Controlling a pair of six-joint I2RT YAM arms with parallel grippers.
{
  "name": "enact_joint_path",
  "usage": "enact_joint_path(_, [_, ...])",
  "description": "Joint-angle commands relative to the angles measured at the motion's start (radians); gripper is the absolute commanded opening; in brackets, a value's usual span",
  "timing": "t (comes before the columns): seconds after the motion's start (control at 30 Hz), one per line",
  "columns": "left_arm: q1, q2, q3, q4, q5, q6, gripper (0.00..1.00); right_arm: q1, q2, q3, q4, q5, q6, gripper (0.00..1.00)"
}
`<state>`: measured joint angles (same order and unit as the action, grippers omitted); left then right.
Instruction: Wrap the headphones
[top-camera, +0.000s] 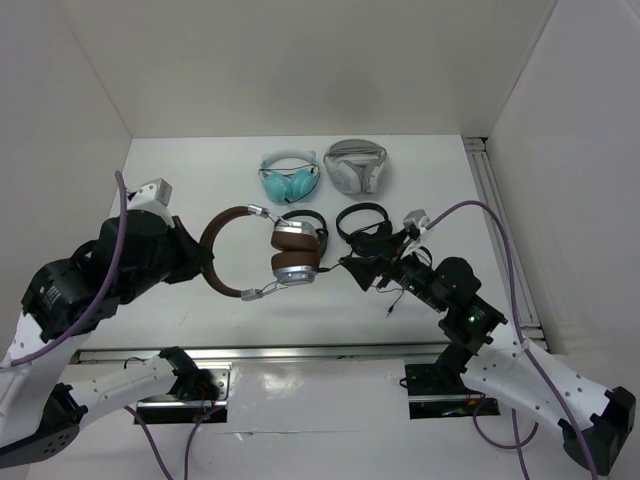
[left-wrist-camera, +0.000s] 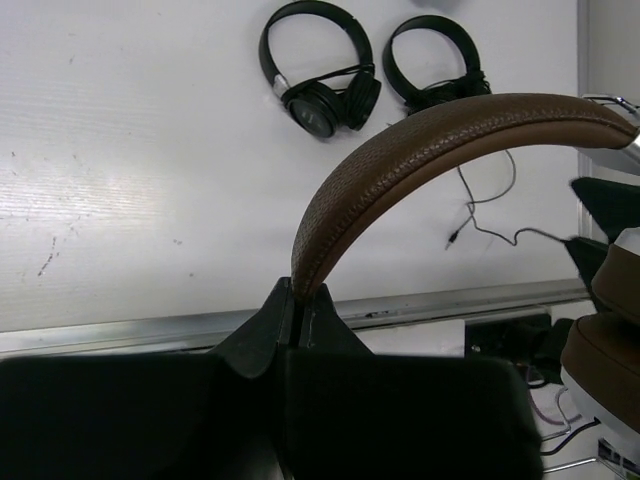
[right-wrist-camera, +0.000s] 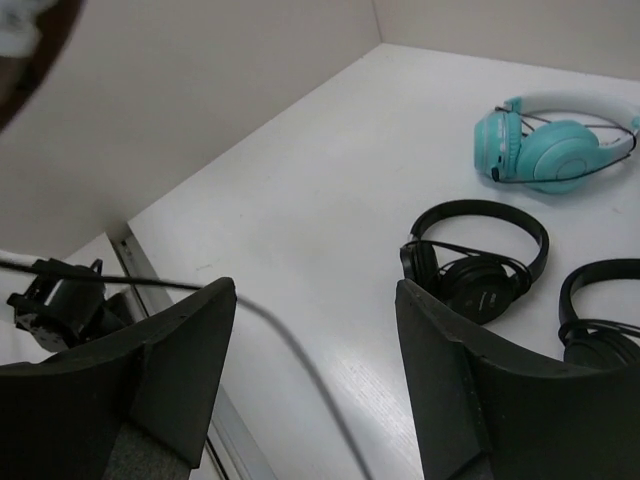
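Right, top view. The left gripper (top-camera: 200, 262) is clamped on the headband (top-camera: 222, 222) of the headphones (top-camera: 295, 240), at mid-arc. The ear cups (top-camera: 296, 266) sit stacked beyond its fingertips, between it and the right gripper (top-camera: 358, 265). Two sets of black headphones (top-camera: 362, 222) lie just past the right gripper. The teal headphones (top-camera: 290, 180) and white-grey headphones (top-camera: 355, 165) are further out.

Left wrist: the fingers (left-wrist-camera: 262, 325) pinch the band edge-on. It arcs up and off to their right, and both cups show low at the right edge. The cable (left-wrist-camera: 513, 242) trails slack on the table (left-wrist-camera: 150, 150) beyond the band, with the plug (left-wrist-camera: 452, 240) free.

Right wrist: the jaws are spread wide and grip nothing. The cable crosses the tip of the finger on the picture's left and runs on into the gap. It's blurred there, so I can't tell if it touches.

Handling, my read:
- **Band:** stiff and padded, so it makes a good anchor.
- **Cups:** the heavy end, likely on swivels, so expect swing.
- **Cable:** thin, limp and slippery. Pinch it squarely near the cup end, wind around the band or cups, and keep tension low to spare the lead where it joins the cup.
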<state>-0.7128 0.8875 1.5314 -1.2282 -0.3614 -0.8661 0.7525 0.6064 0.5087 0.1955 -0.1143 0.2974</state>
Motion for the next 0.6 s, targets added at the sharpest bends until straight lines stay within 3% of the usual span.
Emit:
enact_joint_path(0.0, [-0.001,-0.030,0.064,0.049,0.059,-0.014,0.00,-0.005,0.055,-0.029,0.145,0.015,0.003,0.72])
enact_joint_path(0.33, [-0.001,-0.030,0.118,0.029,0.058,0.004,0.00,-0.005,0.106,-0.082,0.219,-0.016,0.032,0.68])
enact_joint_path(0.47, [-0.001,-0.021,0.082,0.029,0.058,0.004,0.00,-0.005,0.041,-0.067,0.153,0.161,0.071,0.69])
enact_joint_path(0.57, [-0.001,-0.021,0.053,0.050,0.058,0.004,0.00,-0.005,-0.026,-0.055,0.133,0.151,0.060,0.70])
